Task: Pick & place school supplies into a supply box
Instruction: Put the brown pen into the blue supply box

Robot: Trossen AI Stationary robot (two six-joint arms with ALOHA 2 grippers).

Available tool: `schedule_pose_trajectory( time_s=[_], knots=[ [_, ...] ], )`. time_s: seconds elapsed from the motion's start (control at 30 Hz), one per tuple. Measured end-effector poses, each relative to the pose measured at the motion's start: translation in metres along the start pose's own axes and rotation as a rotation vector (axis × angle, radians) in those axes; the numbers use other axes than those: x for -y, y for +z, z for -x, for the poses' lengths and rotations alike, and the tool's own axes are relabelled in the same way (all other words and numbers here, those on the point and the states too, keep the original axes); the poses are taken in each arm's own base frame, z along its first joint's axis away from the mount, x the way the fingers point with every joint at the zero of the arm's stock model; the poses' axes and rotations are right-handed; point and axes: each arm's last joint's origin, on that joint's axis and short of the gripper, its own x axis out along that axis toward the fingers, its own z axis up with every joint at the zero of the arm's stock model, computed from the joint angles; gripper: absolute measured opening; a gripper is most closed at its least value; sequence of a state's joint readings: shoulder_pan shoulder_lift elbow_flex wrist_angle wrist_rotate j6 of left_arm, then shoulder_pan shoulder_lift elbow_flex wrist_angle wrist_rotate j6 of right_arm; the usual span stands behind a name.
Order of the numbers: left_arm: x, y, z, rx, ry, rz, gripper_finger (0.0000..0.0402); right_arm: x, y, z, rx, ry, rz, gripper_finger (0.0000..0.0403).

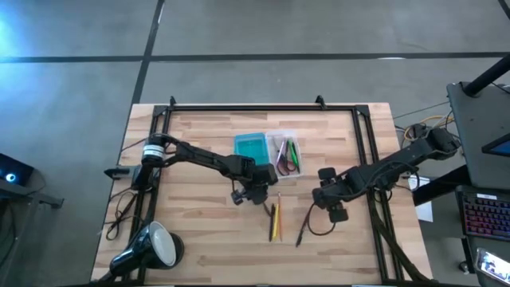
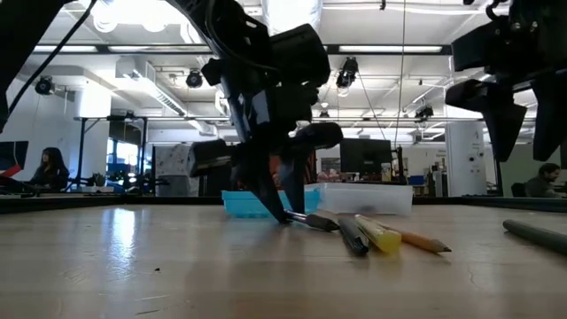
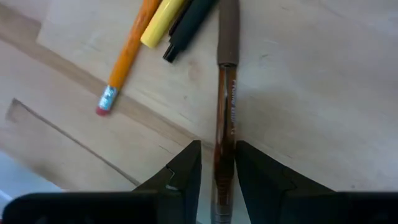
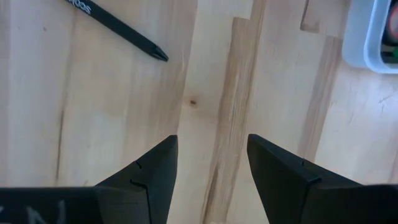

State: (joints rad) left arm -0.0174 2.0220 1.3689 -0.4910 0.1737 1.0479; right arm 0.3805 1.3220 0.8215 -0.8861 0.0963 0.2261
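1. The left gripper (image 3: 217, 180) is down at the table near the middle, its two fingers closing on a brown pen (image 3: 226, 106) that lies flat on the wood; the pen's near end is hidden between the fingers.
2. In the low view the left gripper (image 2: 282, 208) blocks most of the turquoise lid (image 2: 244, 204) behind it.
3. The supply box (image 1: 271, 151) sits far of centre, lid to the left and clear tray (image 1: 291, 135) to the right, with a few supplies inside too small to tell apart.
4. An orange pencil (image 3: 127, 53), a yellow pen (image 3: 163, 22) and a dark pen (image 3: 189, 28) lie together just beside the brown pen, their far ends cut off.
5. The right gripper (image 4: 211, 168) hovers to the right with fingers apart and empty, near a black pen (image 4: 118, 28) on the table.
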Motion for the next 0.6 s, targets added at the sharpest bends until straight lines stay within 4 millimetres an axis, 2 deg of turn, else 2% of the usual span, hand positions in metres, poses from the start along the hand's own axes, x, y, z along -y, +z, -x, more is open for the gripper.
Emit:
schedule_pose_trajectory(
  time_s=[0.2, 0.4, 0.6],
  knots=[
    [0.0028, -0.0015, 0.0002, -0.031, -0.022, 0.096, 0.0074, 0.0009, -0.0076, -0.0086, -0.034, -0.007, -0.001, 0.0183],
    [0.0059, 0.0015, -0.0002, -0.048, -0.027, 0.096, 0.002, 0.0009, -0.0083, -0.0098, -0.036, -0.008, -0.057, 0.0183],
    [0.0044, 0.0072, 0.0053, -0.063, -0.019, 0.12, 0.0019, 0.0008, -0.0076, -0.0096, -0.028, -0.007, -0.078, 0.0183]
  ],
)
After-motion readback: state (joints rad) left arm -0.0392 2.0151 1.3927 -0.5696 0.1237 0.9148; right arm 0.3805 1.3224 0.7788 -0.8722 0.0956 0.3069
